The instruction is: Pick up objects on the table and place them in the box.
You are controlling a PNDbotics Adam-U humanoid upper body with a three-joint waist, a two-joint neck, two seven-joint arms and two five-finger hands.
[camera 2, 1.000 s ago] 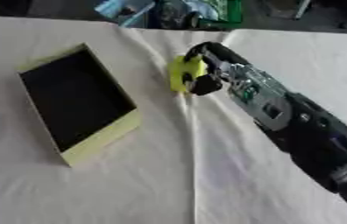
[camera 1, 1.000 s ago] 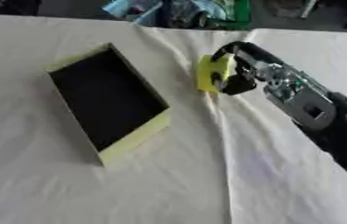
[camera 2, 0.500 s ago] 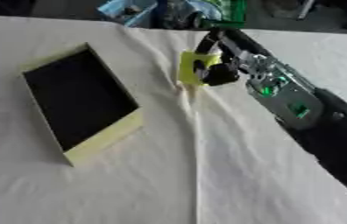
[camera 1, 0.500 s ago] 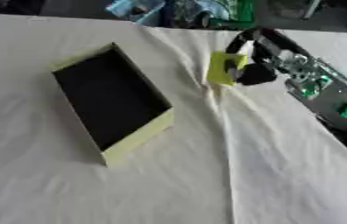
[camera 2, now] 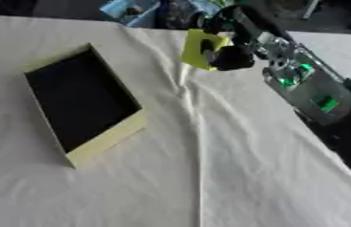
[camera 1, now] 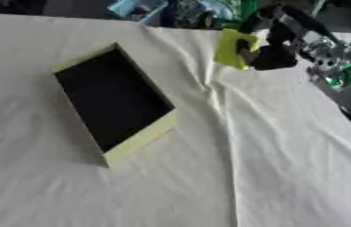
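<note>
A flat yellow-green object [camera 1: 230, 48] hangs above the white cloth at the upper right, pinched in my right hand [camera 1: 268, 48], whose black fingers curl round its right edge. The arm comes in from the right side with silver plates and green lights. The box [camera 1: 113, 100] lies to the left of the hand, a yellow-green open tray with a black inside, turned askew on the cloth. The held object is well apart from the box, up and to its right. My left hand shows in neither view.
A white cloth [camera 1: 271, 159] covers the table, with a long crease running down its middle. Blue and green clutter [camera 1: 155, 9] lies beyond the far edge.
My right hand has lifted the yellow-green object higher and a little further back. The whole picture has also shifted, so the camera has moved.
</note>
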